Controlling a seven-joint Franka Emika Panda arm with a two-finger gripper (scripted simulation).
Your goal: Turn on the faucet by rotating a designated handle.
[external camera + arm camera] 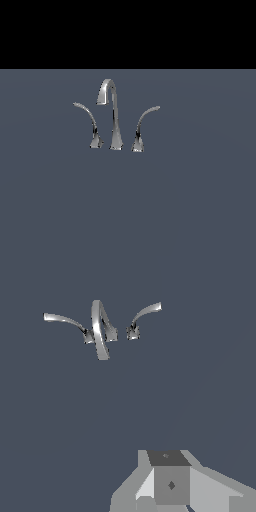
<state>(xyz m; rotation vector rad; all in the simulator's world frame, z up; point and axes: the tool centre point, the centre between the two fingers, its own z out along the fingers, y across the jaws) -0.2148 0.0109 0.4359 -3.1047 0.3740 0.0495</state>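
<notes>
A flat slate-grey floor (pixel 200 200) runs back to a black backdrop (pixel 128 30). On it stands the shiny chrome three-piece faucet (pixel 114 115). In the exterior view, from left: a slender curved twin lever (pixel 89 122) with a narrower, darker foot, the tall hooked spout (pixel 113 110), then the curved chrome handle (pixel 142 125) on a broad bright cone foot. The grey blocky gripper (pixel 170 483) hangs well apart from them; whether its jaws are parted or closed cannot be told.

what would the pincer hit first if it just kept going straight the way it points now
Probably only the bare grey floor. In the wrist view the pincer sits well short of the faucet, which lies off to one side of its line. Depth is unclear, so treat this as a guess.
</notes>
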